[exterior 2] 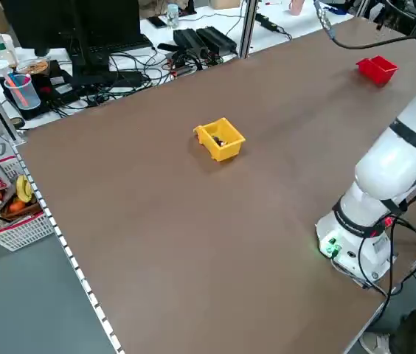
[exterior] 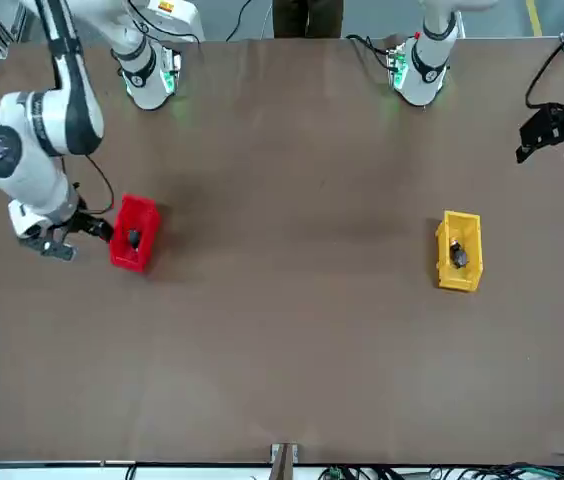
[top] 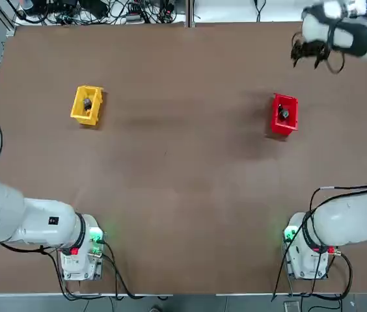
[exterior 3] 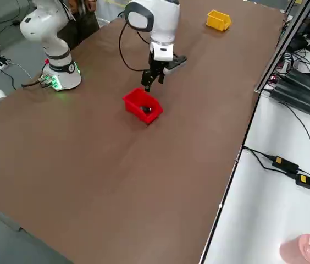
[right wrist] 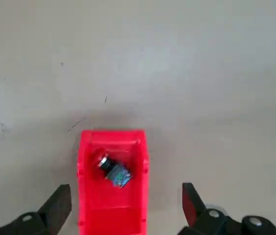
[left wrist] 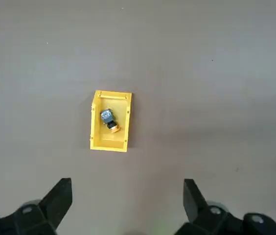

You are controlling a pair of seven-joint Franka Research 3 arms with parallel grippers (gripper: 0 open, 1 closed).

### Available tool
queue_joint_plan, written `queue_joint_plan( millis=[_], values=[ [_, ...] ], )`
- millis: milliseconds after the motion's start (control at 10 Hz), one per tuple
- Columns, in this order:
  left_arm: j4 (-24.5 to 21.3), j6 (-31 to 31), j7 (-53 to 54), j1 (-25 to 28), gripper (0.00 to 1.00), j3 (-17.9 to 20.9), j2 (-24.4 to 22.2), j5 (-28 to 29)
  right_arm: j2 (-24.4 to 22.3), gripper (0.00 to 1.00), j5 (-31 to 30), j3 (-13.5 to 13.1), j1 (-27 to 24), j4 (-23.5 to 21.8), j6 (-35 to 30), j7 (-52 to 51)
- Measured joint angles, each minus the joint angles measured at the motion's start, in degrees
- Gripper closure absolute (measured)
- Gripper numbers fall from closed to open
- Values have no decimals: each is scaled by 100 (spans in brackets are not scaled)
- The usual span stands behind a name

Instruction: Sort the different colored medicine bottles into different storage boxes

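Across the brown table, where both arms hang over the surface, it's wide-open jaws on each side! The left gripper has its fingers apart, holding nothing; the right gripper matches, apart and unladen. Beyond the left jaws sits the yellow bin; below the right jaws, the red bin. And inside them, one dark switch in yellow, another switch in red!

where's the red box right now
In the top view, the red box sits on the right side of the table, just beneath the open right gripper.
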Motion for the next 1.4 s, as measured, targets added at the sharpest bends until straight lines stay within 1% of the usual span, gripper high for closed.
queue_joint_plan(
  millis=[100,300,500,600,800,1100,1400],
  values=[
    [-1,-2,-9,0,0,-4,0,0,165,0,1,0,-94,567,-436,-406],
    [-3,-3,-24,-1,0,-36,1,0,349,0,14,1,-246,1498,-1185,-800],
    [-4,-3,-23,6,0,-42,5,0,322,0,416,2,-473,2179,-1842,-879],
    [-4,-3,-25,19,0,-39,6,0,230,0,536,2,-537,2348,-2009,-914],
    [-5,-3,-28,16,0,-45,8,0,27,0,601,36,-543,2465,-2365,-917],
    [-5,-3,-66,1,0,-53,19,0,-194,0,657,122,-508,2465,-2471,-914],
    [-5,-3,-78,2,0,-59,22,3,-242,0,718,149,-434,2444,-2485,-910]
  ],
)
